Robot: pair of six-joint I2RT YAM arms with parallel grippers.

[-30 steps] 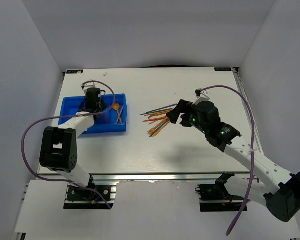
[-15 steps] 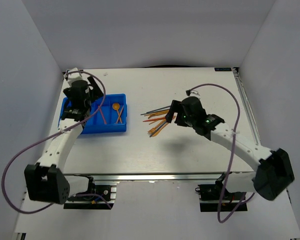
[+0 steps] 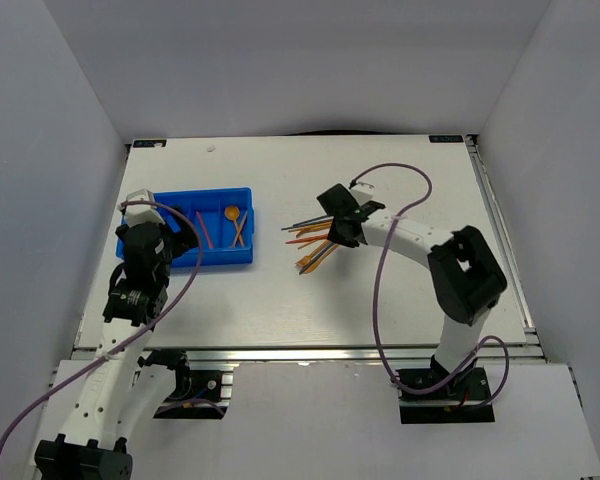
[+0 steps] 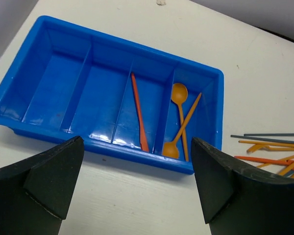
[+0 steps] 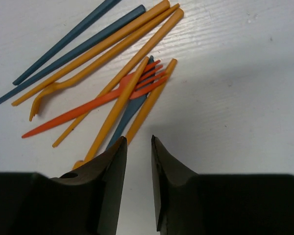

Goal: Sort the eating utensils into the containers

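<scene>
Left pincer (image 4: pixel 136 147) has pulled back from the blue tray (image 4: pixel 49 83) at frame left, jaws wide apart. Right pincer (image 5: pixel 138 142) has narrowed, empty, beside the centre utensil pile (image 5: pixel 122 95). Three utensils are sorted; most remain on the worktop.

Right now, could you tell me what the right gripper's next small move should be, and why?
Probably ease the right gripper slightly forward so it straddles the near end of the orange stick. The jaws stand narrowly apart with only bare table between them, and that stick's end lies just ahead of it.
</scene>
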